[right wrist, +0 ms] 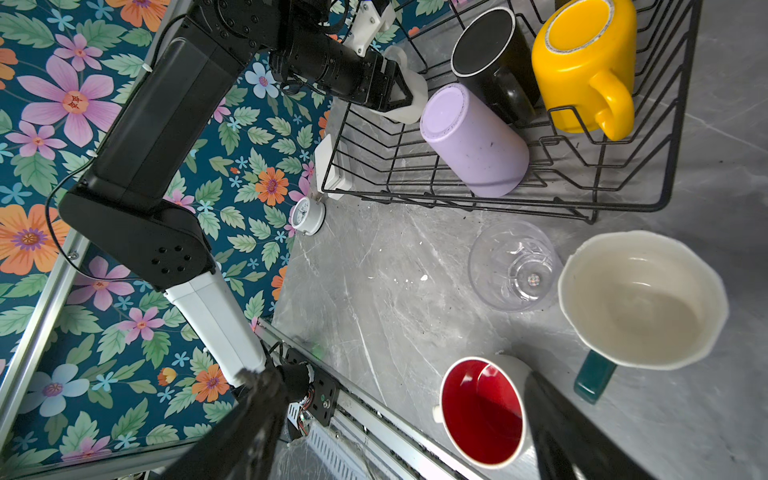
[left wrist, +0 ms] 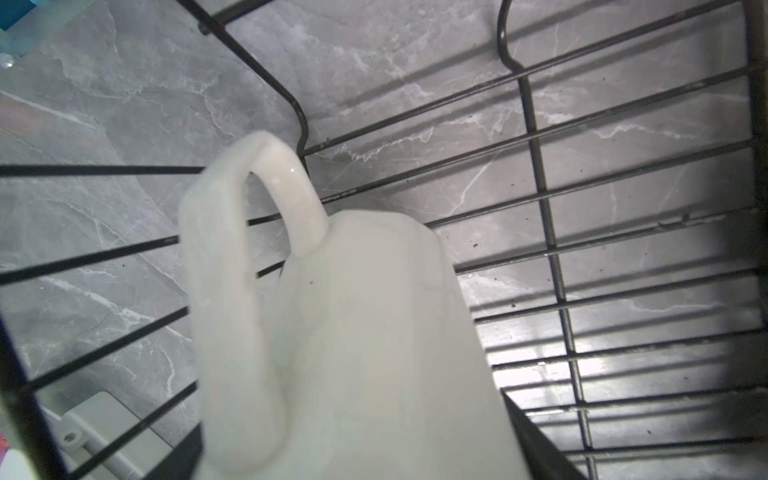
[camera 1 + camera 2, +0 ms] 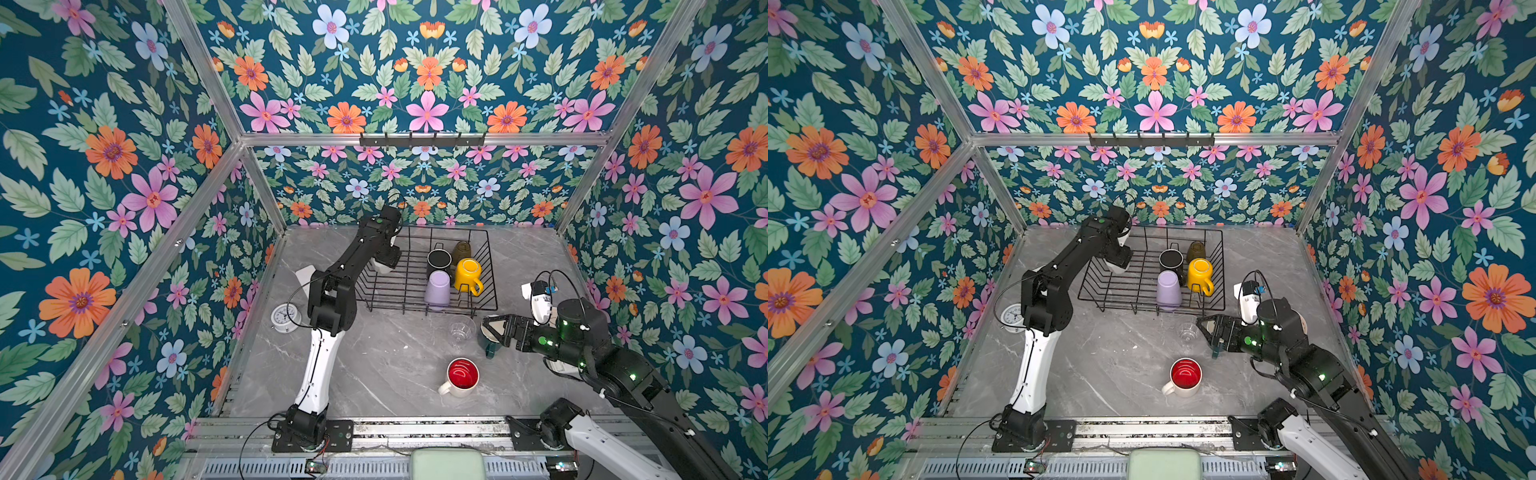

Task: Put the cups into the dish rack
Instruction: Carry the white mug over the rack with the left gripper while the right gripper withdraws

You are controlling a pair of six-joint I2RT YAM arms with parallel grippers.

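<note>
The black wire dish rack (image 3: pixel 415 309) stands at the back. Upside down inside it are a black mug (image 3: pixel 439 259), an amber tumbler (image 3: pixel 462 249), a yellow mug (image 3: pixel 467 272) and a lilac tumbler (image 3: pixel 437 289). My left gripper (image 3: pixel 386 259) is low over the rack's left part, shut on the cream mug (image 2: pixel 353 332). In front of the rack stand a clear glass (image 3: pixel 460 330), a dark green mug (image 1: pixel 640 299) with a cream inside, and a white red-inside mug (image 3: pixel 462 376). My right gripper (image 3: pixel 490 330) hovers open over the green mug, which lies outside its fingers.
A small white alarm clock (image 3: pixel 286 318) stands by the left wall. A flat white box (image 3: pixel 305 274) lies against the rack's left side. The metal rail (image 3: pixel 415 428) runs along the table's front edge. Flowered walls close in the left, back and right.
</note>
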